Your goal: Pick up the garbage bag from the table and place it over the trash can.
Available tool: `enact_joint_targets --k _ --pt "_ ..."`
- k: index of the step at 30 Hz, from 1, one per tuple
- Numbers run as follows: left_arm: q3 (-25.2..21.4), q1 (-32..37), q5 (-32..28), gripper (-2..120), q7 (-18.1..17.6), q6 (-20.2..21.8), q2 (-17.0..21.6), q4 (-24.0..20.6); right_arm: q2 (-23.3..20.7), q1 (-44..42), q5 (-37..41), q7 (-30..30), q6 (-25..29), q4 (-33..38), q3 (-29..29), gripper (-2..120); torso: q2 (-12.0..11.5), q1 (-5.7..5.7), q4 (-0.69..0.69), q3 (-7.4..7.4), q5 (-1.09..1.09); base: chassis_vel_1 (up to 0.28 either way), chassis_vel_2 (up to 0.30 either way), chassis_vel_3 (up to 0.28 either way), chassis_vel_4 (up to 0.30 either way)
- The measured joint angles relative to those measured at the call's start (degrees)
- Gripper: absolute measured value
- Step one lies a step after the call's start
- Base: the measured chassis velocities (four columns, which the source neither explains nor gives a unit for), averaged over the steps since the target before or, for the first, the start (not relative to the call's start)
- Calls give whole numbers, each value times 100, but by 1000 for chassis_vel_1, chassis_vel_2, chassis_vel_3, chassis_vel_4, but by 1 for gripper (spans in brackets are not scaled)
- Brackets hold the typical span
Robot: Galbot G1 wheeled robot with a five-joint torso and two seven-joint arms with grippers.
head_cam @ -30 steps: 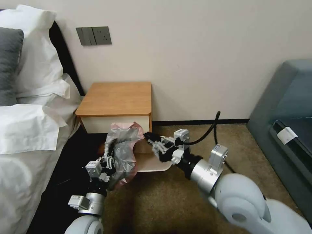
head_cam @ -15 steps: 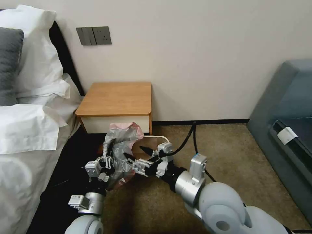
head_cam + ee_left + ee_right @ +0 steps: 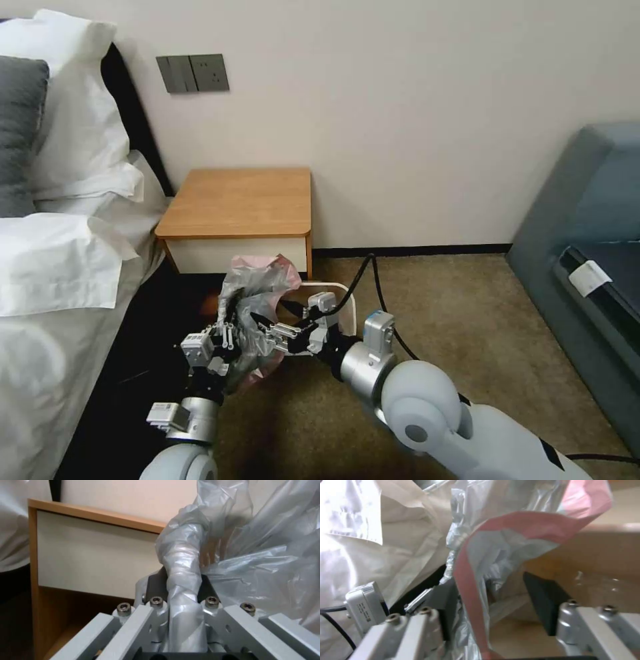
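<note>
The garbage bag (image 3: pixel 257 293), crinkled grey plastic with a pinkish-red edge, hangs bunched in front of the table (image 3: pixel 240 200). My left gripper (image 3: pixel 225 315) is shut on a twisted strand of the bag (image 3: pixel 183 587). My right gripper (image 3: pixel 272 319) is open at the bag's right side. In the right wrist view the bag's pink edge (image 3: pixel 466 580) runs between the spread fingers (image 3: pixel 543 600). The cream-white trash can (image 3: pixel 343 293) stands on the carpet just behind the right gripper, partly hidden by it and the bag.
A bed with white sheets (image 3: pixel 53 280) borders the left side. A grey sofa (image 3: pixel 587 213) stands at the right. The table's white drawer front (image 3: pixel 86 555) is close behind the left gripper. A black cable (image 3: pixel 373 273) loops over my right wrist.
My right arm has swung left, bringing its open gripper from beside the trash can down to the bag. The left gripper still holds the bag, which has shifted slightly right.
</note>
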Motion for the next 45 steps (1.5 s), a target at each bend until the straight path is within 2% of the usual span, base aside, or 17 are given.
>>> enact_joint_targets --k 1,2,5,7,11,13,14,19,25,29,45 --pt "-2 0 1 7 3 0 6 -13 9 4 -26 -17 2 -11 -3 43 0 0 0 0 0 0 0 0 0" --pt "-2 0 1 7 3 0 6 -13 9 4 -26 -17 2 -11 -3 43 0 0 0 0 0 0 0 0 0" --pt "-2 3 2 7 9 -1 8 -18 2 9 -65 -34 12 -20 -2 29 0 0 0 0 0 0 0 0 0" --pt "0 4 2 7 12 -2 6 -18 -3 9 -87 -46 17 -23 0 26 0 0 0 0 0 0 0 0 0" --pt "34 4 26 7 27 -5 -7 -18 -10 31 -146 -77 25 -35 2 6 0 0 0 0 0 0 0 0 0" --pt "36 4 30 7 28 -5 -9 -18 -12 34 -152 -81 25 -36 2 4 0 0 0 0 0 0 0 0 0" --pt "40 5 38 7 29 -6 -11 -17 -31 38 -171 -91 28 -37 4 0 0 0 0 0 0 0 0 0 0" --pt "20 2 45 7 30 -14 -10 -16 -110 1 -261 -92 11 31 23 0 0 0 0 0 0 0 0 0 0" --pt "-37 -14 12 7 15 -28 -21 -25 -310 -171 -459 177 -342 378 110 0 0 0 0 0 0 0 0 0 0" --pt "-53 -26 -32 7 13 -28 -64 -68 -442 -257 -547 197 -385 471 204 0 0 0 0 0 1 0 0 0 0" --pt "-159 -103 -391 7 -52 75 -69 -224 -1002 -1030 -1083 -46 -207 1066 667 0 0 0 0 0 0 0 0 0 0"
